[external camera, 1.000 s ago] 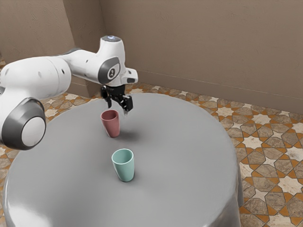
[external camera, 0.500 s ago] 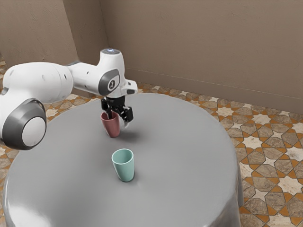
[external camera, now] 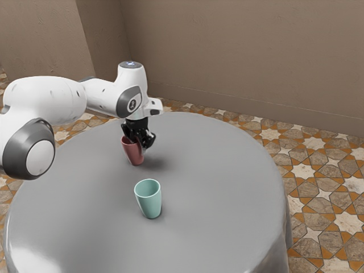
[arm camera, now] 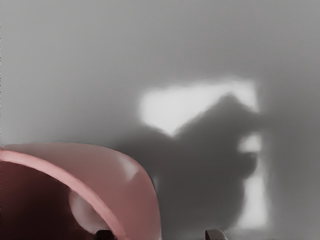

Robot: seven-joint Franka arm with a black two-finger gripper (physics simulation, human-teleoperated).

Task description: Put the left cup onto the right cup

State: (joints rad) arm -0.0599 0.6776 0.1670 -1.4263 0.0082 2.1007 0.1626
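pink cup [external camera: 133, 154]: upright on the table [external camera: 239, 182], toward its far edge on the exterior view's left; in the wrist view its rim and wall [arm camera: 131, 186] lie just under the hand.
gripper [external camera: 138, 140]: low over the pink cup's rim with the fingers apart, one inside the mouth and one outside the wall. The outer fingertip [arm camera: 215, 235] stands clear of the cup, so nothing is clamped.
teal cup [external camera: 148, 199]: upright, mouth up, well apart from the pink cup and closer to the table's near edge.
table: round and grey, carrying both cups, with the hand's shadow across it beside the pink cup.
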